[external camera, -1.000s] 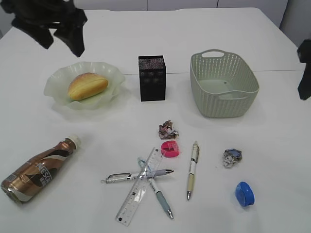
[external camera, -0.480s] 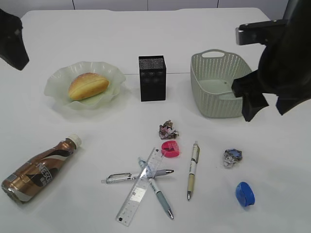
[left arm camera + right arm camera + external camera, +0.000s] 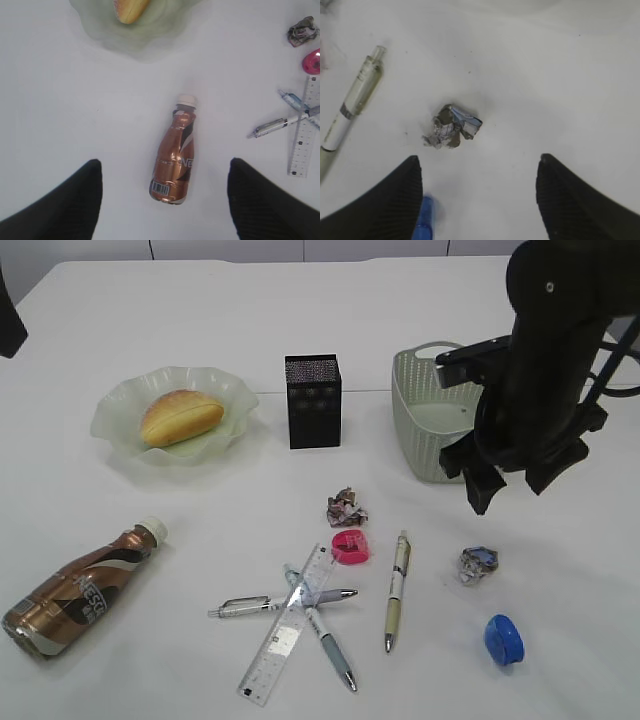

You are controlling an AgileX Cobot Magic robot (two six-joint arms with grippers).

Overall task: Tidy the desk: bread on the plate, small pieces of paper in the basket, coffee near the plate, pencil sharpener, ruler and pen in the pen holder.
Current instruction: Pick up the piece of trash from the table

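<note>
The bread (image 3: 180, 416) lies on the green plate (image 3: 112, 422). The coffee (image 3: 80, 590) lies on its side at the front left, and in the left wrist view my open left gripper (image 3: 165, 161) hovers high over the coffee (image 3: 176, 155). My right gripper (image 3: 510, 483) hangs open in front of the basket (image 3: 418, 435), above a paper wad (image 3: 478, 562); the wad (image 3: 451, 127) lies ahead of the open gripper (image 3: 479, 157). A second wad (image 3: 346, 507), a pink sharpener (image 3: 350, 547), a blue sharpener (image 3: 503, 639), the ruler (image 3: 288, 625) and pens (image 3: 397, 590) lie loose. The pen holder (image 3: 313, 400) stands mid-desk.
Two more pens (image 3: 325, 635) cross under the ruler. The blue sharpener (image 3: 423, 220) lies on the desk, well below my right gripper and nearer the front edge. The right arm hides part of the basket's near right side. The desk's far edge runs behind the plate and basket.
The right arm swung in from the right edge and dropped left to hang before the basket. The left arm drew back to the top-left corner. Nothing on the desk moved.
</note>
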